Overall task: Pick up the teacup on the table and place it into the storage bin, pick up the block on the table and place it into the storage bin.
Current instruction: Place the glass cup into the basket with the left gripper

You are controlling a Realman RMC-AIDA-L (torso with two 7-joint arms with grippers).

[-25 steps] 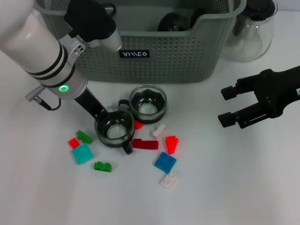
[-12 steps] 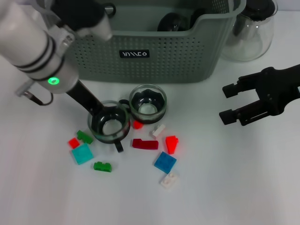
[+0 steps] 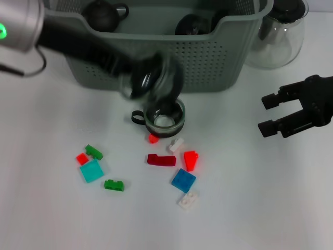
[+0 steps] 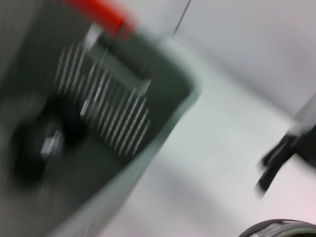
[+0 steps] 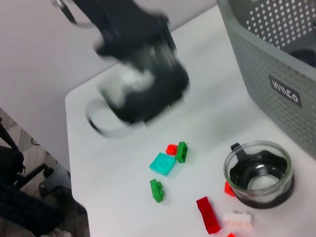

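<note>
Presently: my left gripper (image 3: 132,78) closed on a teacup (image 3: 156,78), aloft before the storage bin (image 3: 208,67) at the table's far edge. Second teacup (image 3: 164,115), blocks (image 3: 161,160) remain mid-table. Right gripper (image 3: 269,113) spread, empty, right edge.

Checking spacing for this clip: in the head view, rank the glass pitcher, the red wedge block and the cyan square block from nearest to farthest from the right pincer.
From the right pincer, open at the table's right side:
1. Glass pitcher, behind it, beside the storage bin.
2. Red wedge block, toward the table's middle.
3. Cyan square block, far over on the left.
</note>
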